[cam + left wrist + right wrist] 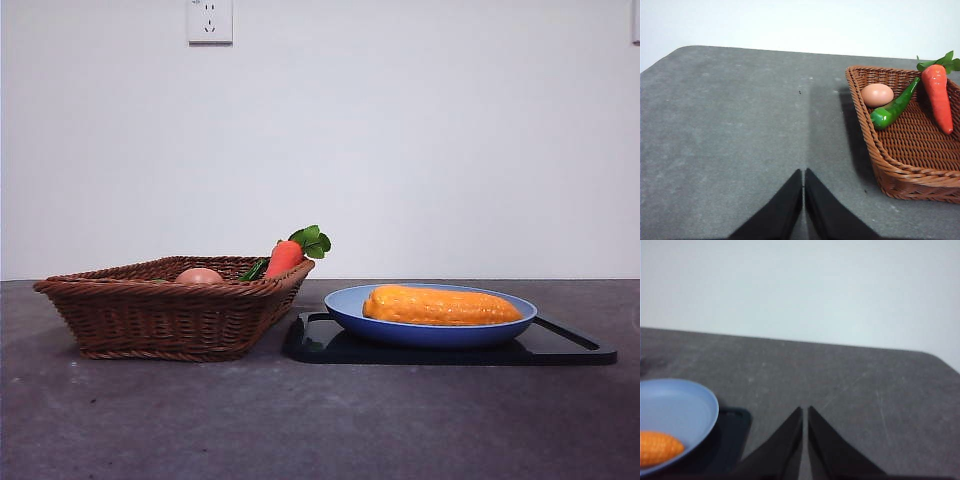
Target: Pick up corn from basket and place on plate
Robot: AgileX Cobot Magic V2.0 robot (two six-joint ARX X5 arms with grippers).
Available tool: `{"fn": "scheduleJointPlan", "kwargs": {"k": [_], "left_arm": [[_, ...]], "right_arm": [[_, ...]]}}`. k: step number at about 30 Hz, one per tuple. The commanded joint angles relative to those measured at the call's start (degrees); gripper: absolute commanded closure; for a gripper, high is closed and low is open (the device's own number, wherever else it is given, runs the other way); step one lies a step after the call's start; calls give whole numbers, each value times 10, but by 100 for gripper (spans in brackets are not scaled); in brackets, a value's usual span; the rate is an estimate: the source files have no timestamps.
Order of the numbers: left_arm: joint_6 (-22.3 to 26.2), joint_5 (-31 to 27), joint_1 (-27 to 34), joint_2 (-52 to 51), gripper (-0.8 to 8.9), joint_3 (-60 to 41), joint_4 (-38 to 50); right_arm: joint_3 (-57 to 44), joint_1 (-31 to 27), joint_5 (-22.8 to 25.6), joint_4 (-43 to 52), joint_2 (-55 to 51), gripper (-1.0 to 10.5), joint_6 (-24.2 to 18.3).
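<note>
Corn point(441, 305), a bumpy orange-yellow cob, lies in the round light-blue plastic plate point(350, 308) on a flat black tray point(575, 345)
Beside it, the brown wicker basket point(150, 320) keeps a carrot point(937, 97), green pepper point(892, 110) and pinkish egg point(877, 94); left gripper point(803, 187) and right gripper point(805, 422) are closed, empty, over bare bench

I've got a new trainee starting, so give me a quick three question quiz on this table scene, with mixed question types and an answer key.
1. True or false: the bumpy orange-yellow corn cob lies on the round light-blue plastic plate.
2. Multiple choice: what does the plate rest on? A) the brown woven wicker basket B) the flat black rectangular tray C) bare table
3. Fill in: beside the red-orange carrot with green leaves and the green pepper, the basket holds a pinkish ____.

Key: 1 true. 2 B. 3 egg. The left gripper and right gripper are both shut and hold nothing.
</note>
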Motion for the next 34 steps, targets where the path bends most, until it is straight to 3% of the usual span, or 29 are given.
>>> {"fn": "scheduleJointPlan", "kwargs": {"k": [1,8,15,34], "left_arm": [[-3,0,2,-1,806,-12,-10],[-3,0,2,-1,806,-12,-10],[-3,0,2,-1,806,-12,-10],[-3,0,2,-1,806,-12,-10]], "right_arm": [[-23,-1,2,8,-15,945,-5],[-63,-1,2,3,-37,945,3],[-63,-1,2,-69,-37,945,2],[-62,-1,2,-61,-37,945,3]]}}
